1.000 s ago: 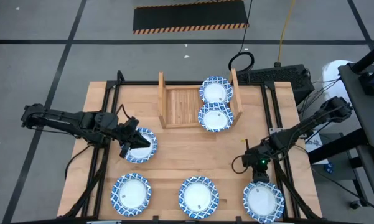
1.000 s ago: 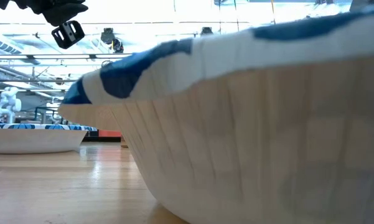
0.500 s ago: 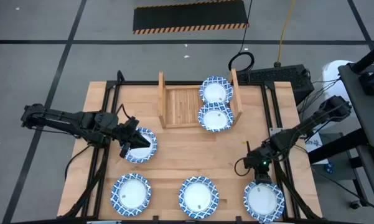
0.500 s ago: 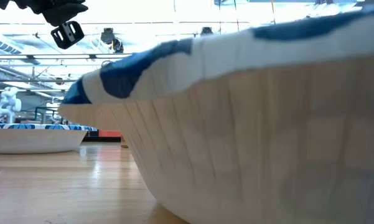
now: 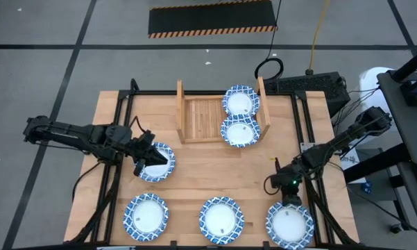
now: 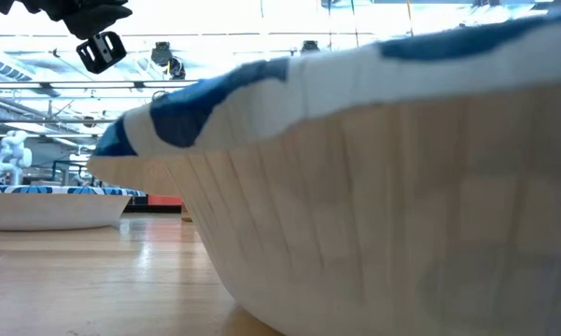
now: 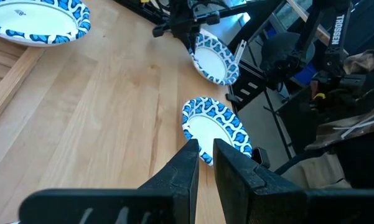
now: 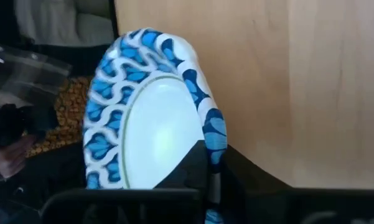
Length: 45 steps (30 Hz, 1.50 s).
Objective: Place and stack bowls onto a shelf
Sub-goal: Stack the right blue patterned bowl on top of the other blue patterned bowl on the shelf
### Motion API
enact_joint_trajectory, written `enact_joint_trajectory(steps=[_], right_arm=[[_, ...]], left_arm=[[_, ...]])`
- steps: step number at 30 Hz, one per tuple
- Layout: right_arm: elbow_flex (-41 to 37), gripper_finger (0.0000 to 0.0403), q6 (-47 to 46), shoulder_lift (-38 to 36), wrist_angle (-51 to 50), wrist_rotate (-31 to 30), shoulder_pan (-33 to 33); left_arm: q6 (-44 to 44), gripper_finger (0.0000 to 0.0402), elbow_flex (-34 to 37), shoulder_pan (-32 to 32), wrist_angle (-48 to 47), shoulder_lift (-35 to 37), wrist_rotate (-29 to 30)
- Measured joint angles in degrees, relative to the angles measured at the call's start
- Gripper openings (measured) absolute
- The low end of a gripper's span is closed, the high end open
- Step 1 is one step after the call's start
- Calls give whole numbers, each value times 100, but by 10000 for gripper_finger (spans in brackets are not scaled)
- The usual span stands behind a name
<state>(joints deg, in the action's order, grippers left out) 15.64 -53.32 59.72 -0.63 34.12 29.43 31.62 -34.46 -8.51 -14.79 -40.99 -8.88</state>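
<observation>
- High view: the right claw (image 5: 289,203) sits on the back rim of the front right bowl (image 5: 289,227) at the table's (image 5: 194,173) front edge
- The left claw (image 5: 144,165) hangs over the left bowl (image 5: 159,163); two shelf bowls (image 5: 240,117) lie on the right half of the shelf (image 5: 201,118), and two more bowls (image 5: 184,217) wait in front
- Since a second ago the right claw has crept forward and its bowl has slid slightly left; the left arm is unchanged
- Low view: the middle bowl's wall (image 6: 383,187) fills the picture, same as before
- Left wrist view: the left claw (image 7: 202,152) is narrow, with nothing seen between the fingers
- Right wrist view: the right claw (image 8: 206,158) pinches the patterned rim, bowl tilted
- My guess: the bowl is light, thin and a little bendy, so a rim pinch holds, but it may flex or slip
</observation>
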Motion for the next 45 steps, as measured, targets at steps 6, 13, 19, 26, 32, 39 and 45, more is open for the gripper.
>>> enact_joint_trajectory(steps=[6,13,19,26,32,39,45], right_arm=[[22,1,-19,-2,214,-133,-54],[431,1,118,-2,114,-133,-248],[1282,0,774,-2,-1384,-427,-545],[2482,0,1521,-2,-3221,-1301,-1092],[3300,0,1583,-2,-3780,-2355,-1619],[3924,0,2033,-2,-3868,-3027,-2293],[4447,0,2624,-1,-3866,-3418,-3024]], left_arm=[[4,53,0,0,0,1,0],[-8,53,0,2,0,1,142],[-129,53,0,0,0,1,144],[-275,53,0,0,0,1,149],[-433,53,0,1,0,1,151],[-431,53,0,0,0,1,151],[-415,53,0,2,0,1,151]])
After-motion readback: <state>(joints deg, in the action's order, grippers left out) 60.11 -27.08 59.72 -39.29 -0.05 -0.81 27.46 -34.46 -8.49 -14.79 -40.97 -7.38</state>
